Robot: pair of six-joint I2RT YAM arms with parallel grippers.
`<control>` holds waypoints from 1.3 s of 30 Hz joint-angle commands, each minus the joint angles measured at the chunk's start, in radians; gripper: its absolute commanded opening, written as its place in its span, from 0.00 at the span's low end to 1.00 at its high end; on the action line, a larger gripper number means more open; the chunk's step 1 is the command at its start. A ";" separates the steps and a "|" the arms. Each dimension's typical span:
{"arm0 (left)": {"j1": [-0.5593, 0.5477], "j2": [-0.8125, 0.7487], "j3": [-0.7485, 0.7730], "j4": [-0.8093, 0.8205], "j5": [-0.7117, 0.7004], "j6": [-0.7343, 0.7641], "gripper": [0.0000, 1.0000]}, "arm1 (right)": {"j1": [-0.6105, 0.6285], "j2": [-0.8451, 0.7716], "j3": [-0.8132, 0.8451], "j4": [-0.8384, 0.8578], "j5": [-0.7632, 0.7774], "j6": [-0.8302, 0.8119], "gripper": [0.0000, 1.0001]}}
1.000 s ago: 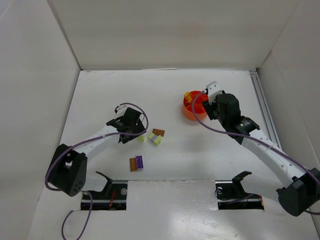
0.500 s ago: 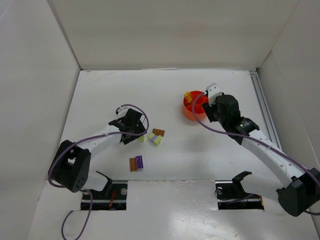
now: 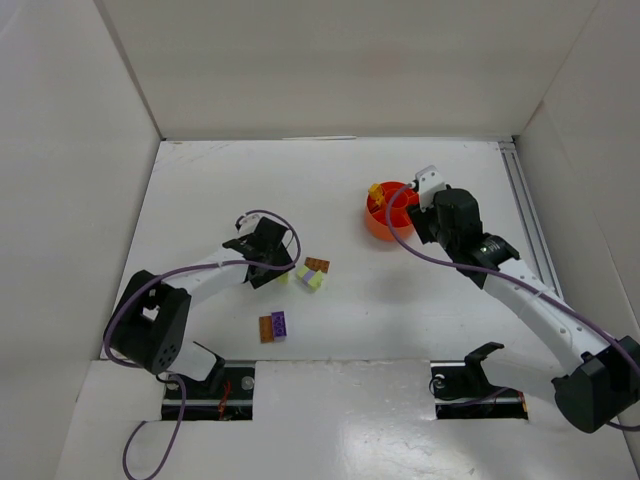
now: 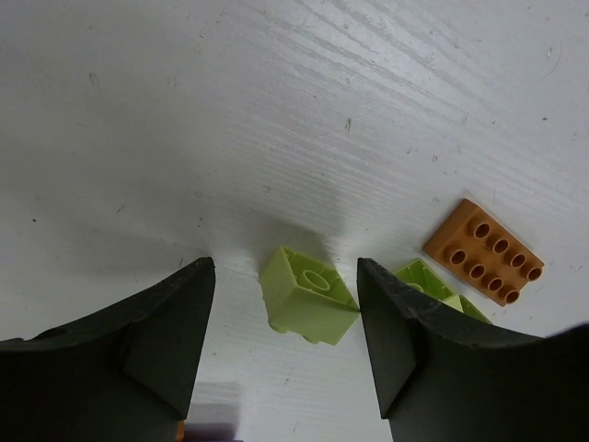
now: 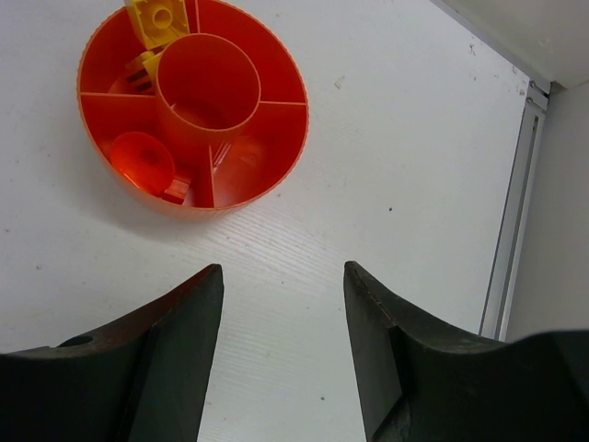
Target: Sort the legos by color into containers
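My left gripper (image 4: 283,267) is open, low over the table, with a pale yellow-green brick (image 4: 308,295) lying upside down between the jaws, close to the right finger. In the top view this gripper (image 3: 275,266) sits just left of that brick (image 3: 284,276). Another green brick (image 4: 433,285) and a brown-orange brick (image 4: 485,250) lie to its right. My right gripper (image 5: 283,267) is open and empty, just short of the round orange-red dish (image 5: 267,157), which holds yellow bricks (image 5: 156,20).
A brown-orange brick (image 3: 266,328) and a purple brick (image 3: 279,323) lie side by side nearer the arm bases. The dish (image 3: 383,222) stands right of centre. A metal rail (image 3: 525,215) runs along the right wall. White walls enclose the table.
My left gripper has shifted a little downward, closer to the green brick. The right gripper has barely moved beside the dish.
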 commanded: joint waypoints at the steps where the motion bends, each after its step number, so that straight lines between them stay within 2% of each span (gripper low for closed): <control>1: -0.016 0.006 0.002 0.009 0.001 0.009 0.58 | -0.004 0.000 -0.001 0.018 -0.006 0.015 0.60; 10: -0.038 0.006 -0.007 0.009 0.001 0.009 0.41 | -0.013 -0.009 -0.010 0.018 -0.006 0.024 0.60; 15: -0.038 -0.003 -0.007 0.000 0.001 0.009 0.27 | -0.013 -0.018 -0.019 0.018 -0.006 0.024 0.60; 22: -0.056 -0.052 0.076 -0.026 -0.011 0.051 0.24 | -0.023 -0.069 -0.019 0.007 0.069 0.076 0.60; 26: -0.090 -0.063 0.198 -0.038 -0.042 0.117 0.24 | -0.092 -0.125 -0.041 -0.043 0.150 0.168 0.63; 30: -0.125 0.000 0.396 -0.028 -0.042 0.199 0.24 | -0.217 -0.167 -0.051 -0.088 0.169 0.237 0.65; 35: -0.206 0.162 0.643 -0.017 -0.042 0.303 0.24 | -0.323 -0.193 -0.061 -0.129 0.169 0.290 0.68; 39: -0.252 0.323 0.872 0.003 0.039 0.407 0.24 | -0.374 -0.193 -0.080 -0.142 0.146 0.325 0.72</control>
